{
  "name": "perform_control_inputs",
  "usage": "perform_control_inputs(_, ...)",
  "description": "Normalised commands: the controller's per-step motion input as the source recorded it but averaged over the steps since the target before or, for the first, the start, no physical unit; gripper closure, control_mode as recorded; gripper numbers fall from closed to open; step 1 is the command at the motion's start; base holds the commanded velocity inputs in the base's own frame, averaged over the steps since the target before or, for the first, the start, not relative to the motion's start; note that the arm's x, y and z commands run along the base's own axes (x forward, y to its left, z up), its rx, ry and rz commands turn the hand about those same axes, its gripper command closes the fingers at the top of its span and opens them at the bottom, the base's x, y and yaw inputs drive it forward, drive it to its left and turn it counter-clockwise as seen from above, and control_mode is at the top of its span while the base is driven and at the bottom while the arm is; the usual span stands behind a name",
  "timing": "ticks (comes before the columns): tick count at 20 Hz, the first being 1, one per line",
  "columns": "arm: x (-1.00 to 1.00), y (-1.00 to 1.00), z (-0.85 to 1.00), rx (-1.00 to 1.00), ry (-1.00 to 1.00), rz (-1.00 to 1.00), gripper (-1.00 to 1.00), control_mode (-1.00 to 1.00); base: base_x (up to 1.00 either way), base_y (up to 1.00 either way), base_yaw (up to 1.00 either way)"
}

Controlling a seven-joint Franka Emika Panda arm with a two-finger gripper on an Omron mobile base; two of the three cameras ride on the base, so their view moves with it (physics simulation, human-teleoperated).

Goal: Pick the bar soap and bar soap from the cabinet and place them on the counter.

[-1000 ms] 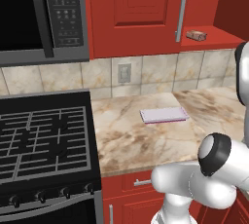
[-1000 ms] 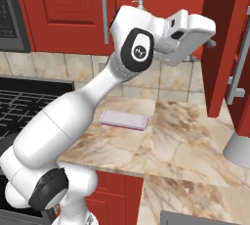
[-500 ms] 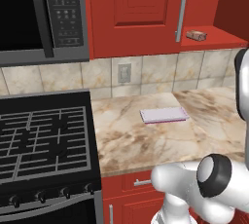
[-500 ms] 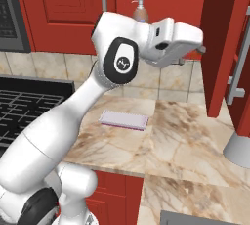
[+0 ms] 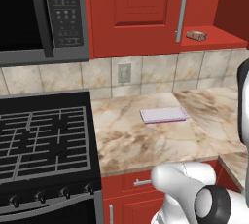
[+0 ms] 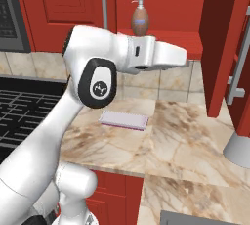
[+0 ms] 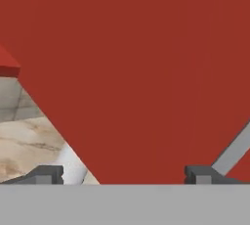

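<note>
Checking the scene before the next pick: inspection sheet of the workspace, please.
Surface: beige marbled counter, bare except for one pad and a grey-white round object at the right.
Job's things: one bar soap lying on the open cabinet's red shelf; second bar not made out.
Clutter: lavender pad on the counter; brown pump bottle on the shelf.
Grippers: gripper open, empty, facing the red cabinet door.
Cables: nothing seen.
Surroundings: gas stove, microwave, wall outlet.

soap [image 5: 196, 35] on cabinet shelf [image 5: 214, 40] | bottle [image 6: 140, 19] beside | pad [image 5: 164, 115] on counter [image 5: 141, 140] below
</note>
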Motion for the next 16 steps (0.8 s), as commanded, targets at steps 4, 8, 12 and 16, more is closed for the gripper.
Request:
perform_control_inputs(4,-0.42,0.55,-0.01,0.07,-0.2,0.08,-1.0,-1.0,0.0,0.0,0.0)
perform_control_inputs(8,-0.34,0.55,0.0,0.09,-0.18,0.1,-1.0,-1.0,0.0,0.0,0.0)
perform_control_inputs(12,-0.29,0.54,-0.01,0.1,-0.15,0.14,-1.0,-1.0,0.0,0.0,0.0)
perform_control_inputs(16,-0.28,0.5,-0.07,0.07,-0.15,0.18,-1.0,-1.0,0.0,0.0,0.0)
